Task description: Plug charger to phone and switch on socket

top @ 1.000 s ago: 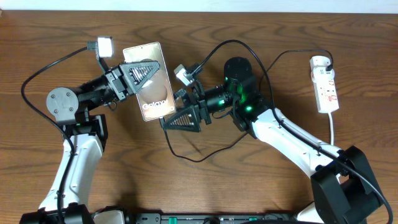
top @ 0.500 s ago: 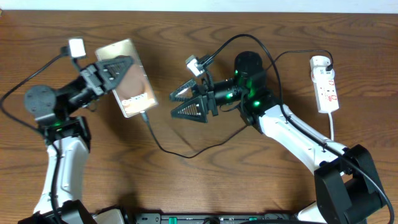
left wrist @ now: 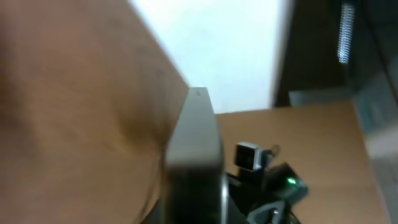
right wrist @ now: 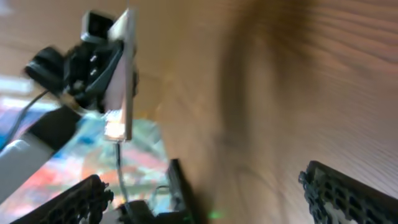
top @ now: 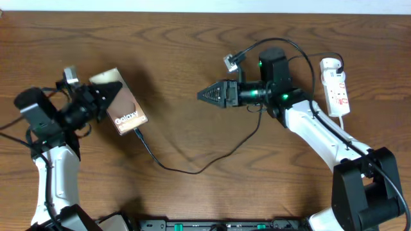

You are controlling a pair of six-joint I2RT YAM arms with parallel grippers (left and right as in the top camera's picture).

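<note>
**Phone in left end effector's grip, right end effector empty**

Phone (top: 128,116) is held tilted by the left end effector (top: 108,94), which is clamped shut on the phone's upper part, with the "Galaxy" lettering facing the overhead camera. The charger (top: 186,171) meets the phone's short edge just below this end effector. From there it sags in a loop across the desk (top: 192,38) and passes under the right arm (top: 318,131). The right end effector (top: 204,96) points toward the phone from well apart. Its fingers (right wrist: 87,200) are spread fully, with nothing between them. The socket (top: 336,86) lies flat on the desk behind the right end effector, beside its arm. A white cord (top: 343,131) trails from the socket's near end. The position of its switches is too small to tell.
</note>
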